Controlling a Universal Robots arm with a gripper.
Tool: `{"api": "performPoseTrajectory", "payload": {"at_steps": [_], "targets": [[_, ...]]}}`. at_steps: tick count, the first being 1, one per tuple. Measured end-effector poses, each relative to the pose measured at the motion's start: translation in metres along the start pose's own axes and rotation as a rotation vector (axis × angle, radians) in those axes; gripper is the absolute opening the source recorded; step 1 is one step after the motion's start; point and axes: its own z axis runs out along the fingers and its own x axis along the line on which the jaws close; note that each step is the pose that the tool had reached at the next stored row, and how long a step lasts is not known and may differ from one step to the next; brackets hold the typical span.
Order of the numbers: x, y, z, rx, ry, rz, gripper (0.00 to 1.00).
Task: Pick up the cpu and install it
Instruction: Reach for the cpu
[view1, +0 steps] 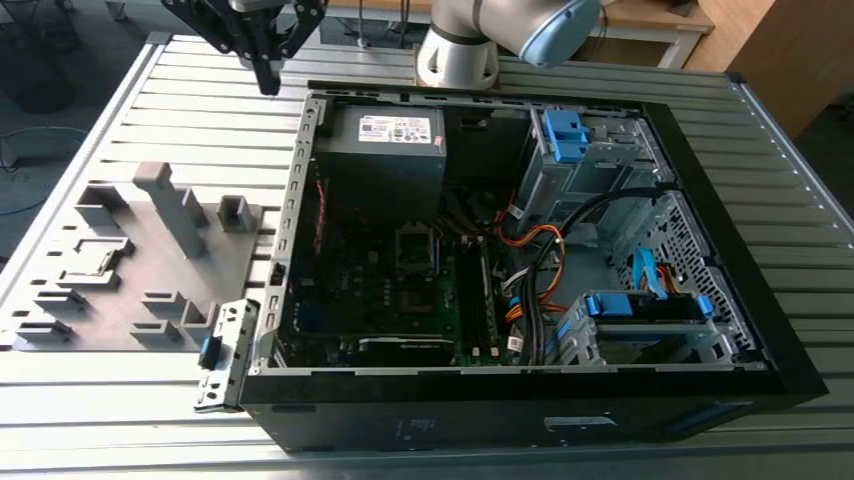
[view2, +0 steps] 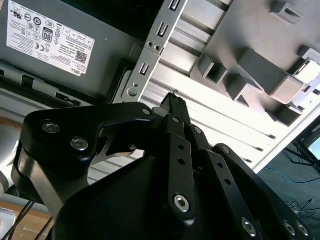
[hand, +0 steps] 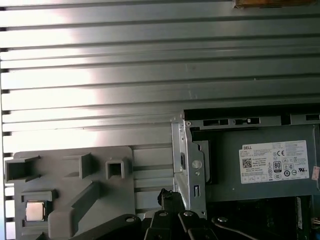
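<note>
Presently: one slatted metal table (view1: 160, 110), carrying all items. One open computer case (view1: 781, 355), lying on its side toward the exterior view's right, board facing up. One arm (view1: 467, 50), based behind the case. One grey tray (view1: 134, 292) with moulded pockets, on the table at the exterior view's left, just beside the case. One power supply (view1: 387, 150), in the case's far corner. One end effector (view1: 271, 82), raised over the table just outside that corner; fingers drawn narrow, tips together, holding nothing. One square metal frame (view1: 416, 245) on the board, probably the socket, with no chip seen in it. One cpu (hand: 34, 211), silver top up, lying flat in a square tray pocket, not yet picked up. Relation: the cpu lies well apart from the end effector, toward the exterior view's left and nearer that camera, on the far side of the tray from the case; being square, it offers no long axis.
</note>
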Motion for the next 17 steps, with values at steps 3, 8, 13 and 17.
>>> {"api": "performPoseTrajectory", "payload": {"at_steps": [3, 8, 13, 17], "targets": [[0.0054, -0.0004, 0.0006, -0.0001, -0.0001, 0.0, 0.11], [0.0156, -0.0013, 0.0016, -0.0001, -0.0001, 0.0, 0.11], [0.0265, -0.0022, 0.0026, 0.0, 0.0, 0.0, 0.11], [0.0358, -0.0029, 0.0034, -0.0001, -0.0001, 0.0, 0.11]]}}
